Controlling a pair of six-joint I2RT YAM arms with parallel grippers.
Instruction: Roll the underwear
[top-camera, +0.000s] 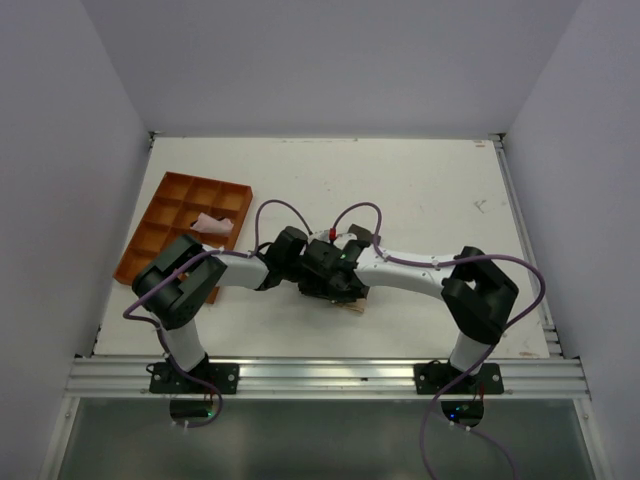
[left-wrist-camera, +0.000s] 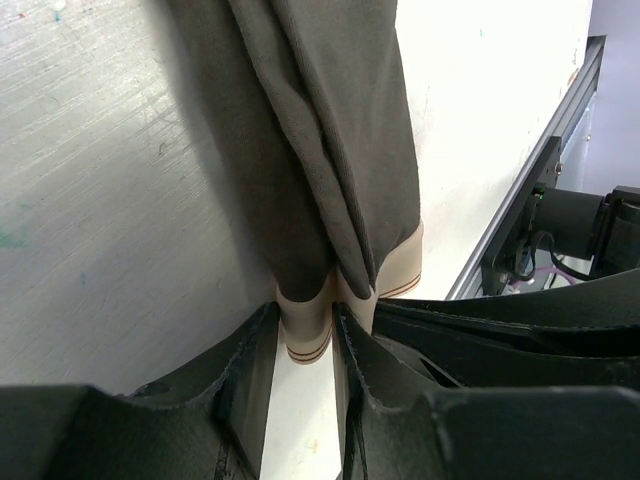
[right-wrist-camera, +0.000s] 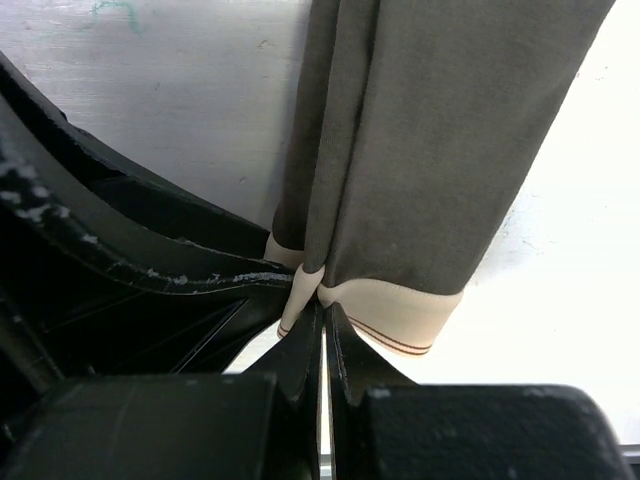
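Observation:
The underwear (left-wrist-camera: 320, 150) is dark brownish-grey cloth with a tan waistband (left-wrist-camera: 305, 322), hanging in folds over the white table. My left gripper (left-wrist-camera: 305, 335) is part open around a fold of the waistband. My right gripper (right-wrist-camera: 322, 315) is shut on another fold of the same waistband (right-wrist-camera: 400, 312), right beside the left one. In the top view both grippers (top-camera: 308, 272) (top-camera: 338, 268) meet at the table's middle front and hide most of the underwear (top-camera: 352, 302).
An orange compartment tray (top-camera: 165, 215) lies at the left with a small pale pink cloth (top-camera: 213, 224) in it. The aluminium rail (top-camera: 320, 375) runs along the near edge. The right gripper's black body (left-wrist-camera: 500, 335) crowds the left wrist view.

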